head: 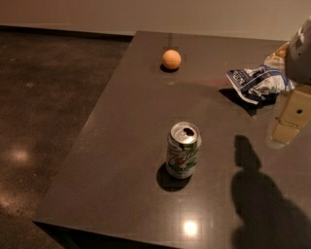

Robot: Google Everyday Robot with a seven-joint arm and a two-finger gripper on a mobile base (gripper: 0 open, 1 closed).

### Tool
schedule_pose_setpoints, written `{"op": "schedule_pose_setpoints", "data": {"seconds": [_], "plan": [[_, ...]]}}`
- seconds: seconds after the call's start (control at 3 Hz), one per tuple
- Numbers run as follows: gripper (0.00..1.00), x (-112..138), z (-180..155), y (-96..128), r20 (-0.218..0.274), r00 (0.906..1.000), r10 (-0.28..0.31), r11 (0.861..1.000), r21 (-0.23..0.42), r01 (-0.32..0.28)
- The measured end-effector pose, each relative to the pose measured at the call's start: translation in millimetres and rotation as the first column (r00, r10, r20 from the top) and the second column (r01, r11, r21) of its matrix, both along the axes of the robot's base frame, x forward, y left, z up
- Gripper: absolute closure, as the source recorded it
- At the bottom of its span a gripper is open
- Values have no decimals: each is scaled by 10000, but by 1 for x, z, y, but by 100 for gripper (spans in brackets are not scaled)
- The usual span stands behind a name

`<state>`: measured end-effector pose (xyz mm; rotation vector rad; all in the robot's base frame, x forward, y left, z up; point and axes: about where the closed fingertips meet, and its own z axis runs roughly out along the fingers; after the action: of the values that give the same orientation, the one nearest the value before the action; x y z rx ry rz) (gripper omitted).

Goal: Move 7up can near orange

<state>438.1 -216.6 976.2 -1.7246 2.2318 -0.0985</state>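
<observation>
The 7up can (183, 150) stands upright on the dark table (121, 160), near the middle front, with its opened silver top showing. The orange (171, 59) sits at the far side of the table, well behind the can. My gripper (285, 127) hangs above the table at the right edge of the view, to the right of the can and apart from it. It holds nothing that I can see. Its shadow falls on the table at the lower right.
A crumpled blue-and-white foil snack bag (257, 82) lies at the back right, close to my gripper. The table's left edge runs diagonally, with dark floor (43, 107) beyond it. A wall (146, 14) runs behind.
</observation>
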Motion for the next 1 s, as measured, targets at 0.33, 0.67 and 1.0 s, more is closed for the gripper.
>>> {"op": "schedule_pose_setpoints", "data": {"seconds": [0.33, 0.67, 1.0], "plan": [[0, 0, 0, 0, 2, 10000, 0, 10000, 0, 0], [0, -3, 1, 6, -30, 9997, 235, 9993, 295, -234], [0, -10, -4, 26, -50, 9981, 612, 9926, 1050, -603]]}}
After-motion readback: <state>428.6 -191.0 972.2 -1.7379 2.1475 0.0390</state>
